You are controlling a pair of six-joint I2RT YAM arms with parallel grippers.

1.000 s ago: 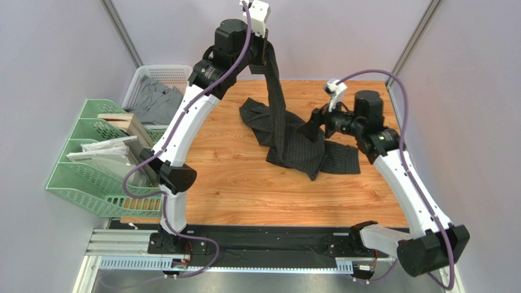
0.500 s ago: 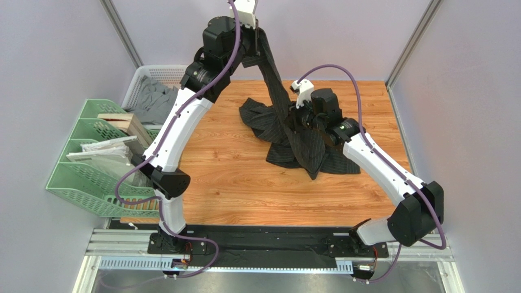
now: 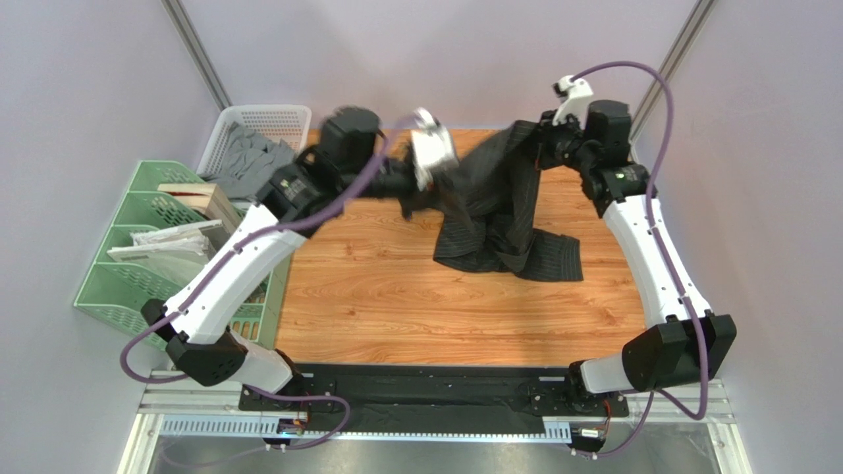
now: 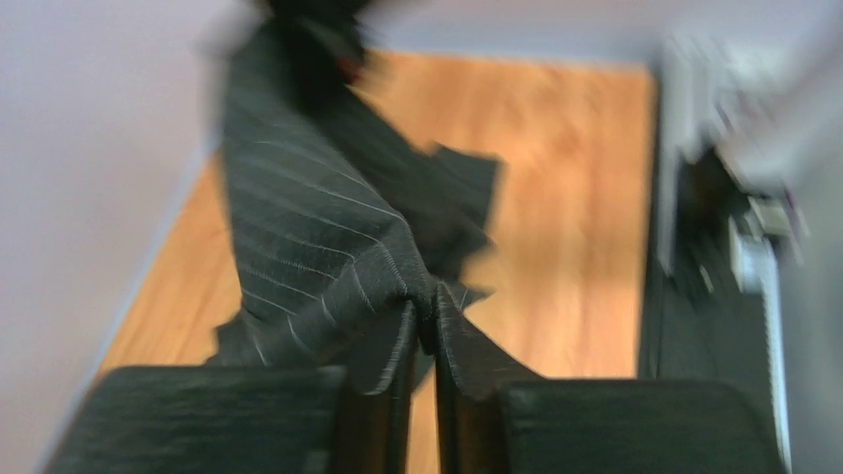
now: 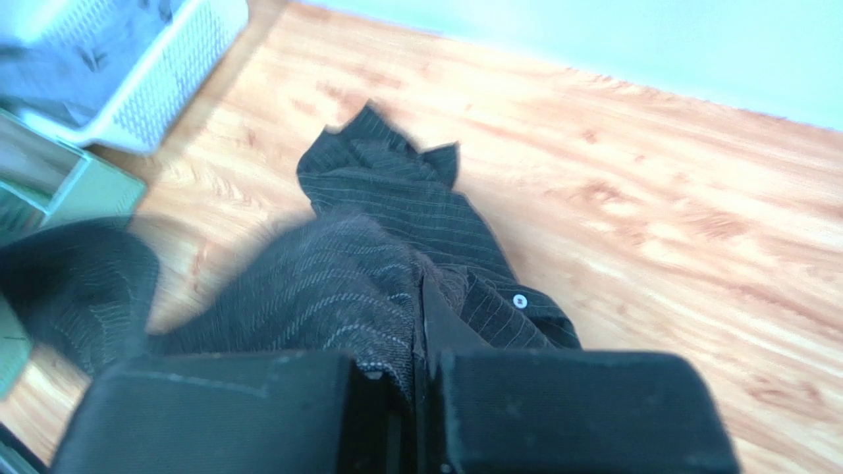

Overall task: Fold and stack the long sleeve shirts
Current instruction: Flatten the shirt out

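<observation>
Hanging bunched between both arms over the far part of the wooden table, the pinstriped shirt trails its lower part onto the wood. Jaws of the left gripper stand narrow, pinching fabric; the right gripper is clamped tight on another fold.

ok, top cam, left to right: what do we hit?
green rack → white basket → left gripper → shirt → right arm
</observation>
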